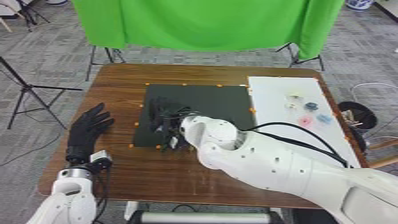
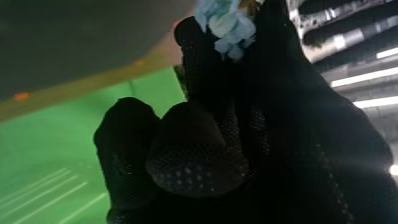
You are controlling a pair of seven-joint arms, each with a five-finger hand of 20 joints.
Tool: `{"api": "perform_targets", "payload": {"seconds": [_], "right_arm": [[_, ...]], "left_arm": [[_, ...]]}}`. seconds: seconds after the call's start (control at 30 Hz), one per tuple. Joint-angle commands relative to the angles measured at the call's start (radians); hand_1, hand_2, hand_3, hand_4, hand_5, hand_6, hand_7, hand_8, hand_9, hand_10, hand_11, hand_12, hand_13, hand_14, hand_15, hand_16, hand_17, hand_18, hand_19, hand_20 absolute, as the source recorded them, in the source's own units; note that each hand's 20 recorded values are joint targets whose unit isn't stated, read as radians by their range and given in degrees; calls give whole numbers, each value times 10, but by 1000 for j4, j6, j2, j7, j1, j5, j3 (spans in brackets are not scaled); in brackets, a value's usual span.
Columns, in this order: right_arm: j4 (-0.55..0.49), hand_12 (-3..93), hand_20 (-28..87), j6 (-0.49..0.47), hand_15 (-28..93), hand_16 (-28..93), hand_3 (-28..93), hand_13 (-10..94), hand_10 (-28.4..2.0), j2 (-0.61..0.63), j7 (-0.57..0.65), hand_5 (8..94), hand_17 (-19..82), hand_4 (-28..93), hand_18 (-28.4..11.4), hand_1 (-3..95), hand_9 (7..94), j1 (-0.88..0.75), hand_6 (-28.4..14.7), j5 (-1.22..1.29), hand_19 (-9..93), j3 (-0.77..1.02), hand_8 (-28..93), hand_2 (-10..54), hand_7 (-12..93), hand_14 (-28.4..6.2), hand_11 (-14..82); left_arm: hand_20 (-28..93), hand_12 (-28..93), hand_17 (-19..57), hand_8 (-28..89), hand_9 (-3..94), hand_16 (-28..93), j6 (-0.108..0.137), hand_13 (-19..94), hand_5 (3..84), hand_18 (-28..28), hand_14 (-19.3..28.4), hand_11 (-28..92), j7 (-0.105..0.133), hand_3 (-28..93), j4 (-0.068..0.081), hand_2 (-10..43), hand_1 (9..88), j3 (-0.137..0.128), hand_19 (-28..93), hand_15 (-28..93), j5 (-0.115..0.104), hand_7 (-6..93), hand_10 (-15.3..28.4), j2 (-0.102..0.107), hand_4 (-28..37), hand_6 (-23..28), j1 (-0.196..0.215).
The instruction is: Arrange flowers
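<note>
In the head view my right hand (image 1: pixel 169 116) is over the left part of the black mat (image 1: pixel 213 95). A small pale patch (image 1: pixel 175 143) shows by its lower side. In the right wrist view a light blue flower (image 2: pixel 228 25) is pinched at the fingertips of my right hand (image 2: pixel 200 155). My left hand (image 1: pixel 89 131) rests over the table's left side with its fingers straight, apart from the mat. Several small flowers lie on the white board (image 1: pixel 275 132), among them a grey-blue one (image 1: pixel 311 106) and a pink one (image 1: pixel 305 121).
The brown table (image 1: pixel 120 185) has orange markers around the mat. A green cloth (image 1: pixel 209 25) hangs behind it, and a tripod (image 1: pixel 29 90) stands at the left. A dark bin (image 1: pixel 358 115) is beyond the table's right edge.
</note>
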Motion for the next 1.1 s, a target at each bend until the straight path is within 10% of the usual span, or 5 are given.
{"api": "perform_targets", "payload": {"seconds": [0.03,0.77,1.1], "right_arm": [[38,367,644,20,679,293,645,914,-106,-43,-4,774,669,-200,-138,599,879,-11,20,-32,932,-11,46,-95,267,-17,60],[-36,159,573,-143,645,269,725,873,-139,-2,32,520,624,-173,-136,373,560,28,43,8,932,50,-110,-95,179,-26,86],[-303,155,493,-211,631,259,718,823,-172,285,81,409,565,-170,-152,298,429,47,39,-37,932,259,-94,-95,135,-45,49]], "left_arm": [[203,111,67,-83,437,6,-21,376,419,153,170,177,5,748,6,-52,99,21,99,284,-10,151,125,-22,-283,-2,13],[206,116,66,-82,435,12,-24,377,414,154,170,174,-6,752,2,-94,142,35,94,282,6,150,123,-19,-283,-4,14],[206,115,65,-82,435,12,-27,377,413,154,171,172,-25,746,-11,-95,156,13,95,286,11,153,124,-21,-283,-6,36]]}}
